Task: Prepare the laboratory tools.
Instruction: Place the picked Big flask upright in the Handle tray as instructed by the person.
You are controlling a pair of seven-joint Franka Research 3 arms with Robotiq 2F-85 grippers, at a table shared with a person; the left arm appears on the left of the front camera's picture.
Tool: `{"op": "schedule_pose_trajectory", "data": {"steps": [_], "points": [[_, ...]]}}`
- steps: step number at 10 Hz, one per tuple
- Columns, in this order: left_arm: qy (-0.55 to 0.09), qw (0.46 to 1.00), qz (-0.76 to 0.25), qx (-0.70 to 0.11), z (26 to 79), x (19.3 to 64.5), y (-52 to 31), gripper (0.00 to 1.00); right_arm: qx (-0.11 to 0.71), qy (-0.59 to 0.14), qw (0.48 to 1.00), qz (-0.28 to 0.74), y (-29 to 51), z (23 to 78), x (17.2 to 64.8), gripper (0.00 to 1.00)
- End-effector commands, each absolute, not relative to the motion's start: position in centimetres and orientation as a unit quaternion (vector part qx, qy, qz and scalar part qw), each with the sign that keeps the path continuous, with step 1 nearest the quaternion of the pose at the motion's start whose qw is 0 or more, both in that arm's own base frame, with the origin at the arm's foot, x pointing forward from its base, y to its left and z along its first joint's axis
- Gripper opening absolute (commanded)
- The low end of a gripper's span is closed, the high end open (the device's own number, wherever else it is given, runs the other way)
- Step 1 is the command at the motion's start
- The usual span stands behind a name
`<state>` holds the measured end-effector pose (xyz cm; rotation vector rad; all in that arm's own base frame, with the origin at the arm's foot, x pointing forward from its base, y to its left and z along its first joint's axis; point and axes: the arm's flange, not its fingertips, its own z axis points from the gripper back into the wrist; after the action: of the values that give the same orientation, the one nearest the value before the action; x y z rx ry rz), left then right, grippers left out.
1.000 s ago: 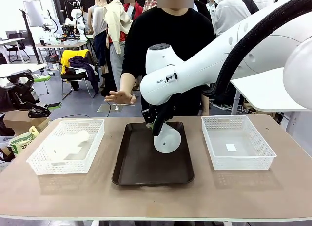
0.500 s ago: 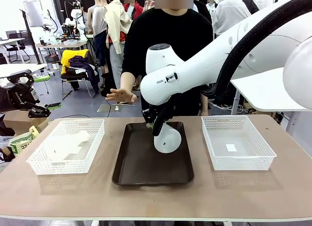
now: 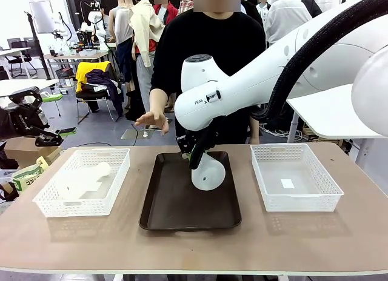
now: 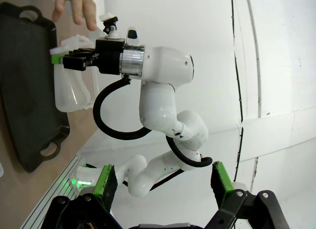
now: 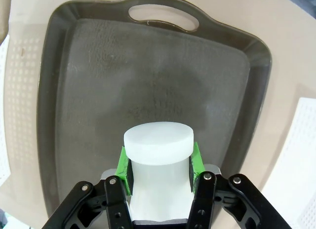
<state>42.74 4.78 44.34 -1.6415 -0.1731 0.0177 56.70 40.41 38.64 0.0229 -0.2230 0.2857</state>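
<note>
A milky-white conical flask (image 3: 208,171) hangs tilted over the dark brown tray (image 3: 176,215), neck up toward the left. My right gripper (image 3: 195,155) is shut on its neck. In the right wrist view the green pads (image 5: 123,166) clamp the flask (image 5: 157,142) above the tray (image 5: 94,91). I cannot tell whether the base touches the tray. A second flask (image 3: 82,181) lies on its side in the left white basket (image 3: 45,203). My left gripper (image 3: 59,114) stays open beyond the table's left edge. The left wrist view shows its own open gripper (image 4: 163,184) and, farther off, the held flask (image 4: 71,91).
A white lattice basket (image 3: 315,199) stands right of the tray, holding just a small label. A person stands at the far side, with one hand (image 3: 151,119) held flat above the table's far edge. Bare tabletop (image 3: 194,251) runs along the front.
The person's hand has drifted slightly to the right. My right gripper and the flask have barely moved, and the left gripper is where it was.
</note>
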Motion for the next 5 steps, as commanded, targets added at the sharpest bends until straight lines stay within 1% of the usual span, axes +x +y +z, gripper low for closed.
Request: {"op": "schedule_pose_trajectory", "data": {"steps": [1, 5], "points": [[-0.078, 0.674, 0.004, -0.734, 44.5, 42.56, 4.92, 1.0, 0.015, -0.111, 0.983, 0.142, 40.39, 38.82, 56.72, 0.0], [-0.078, 0.674, 0.004, -0.734, 44.5, 42.56, 4.92, 1.0, 0.015, -0.111, 0.983, 0.142, 40.39, 38.82, 56.72, 0.0]]}}
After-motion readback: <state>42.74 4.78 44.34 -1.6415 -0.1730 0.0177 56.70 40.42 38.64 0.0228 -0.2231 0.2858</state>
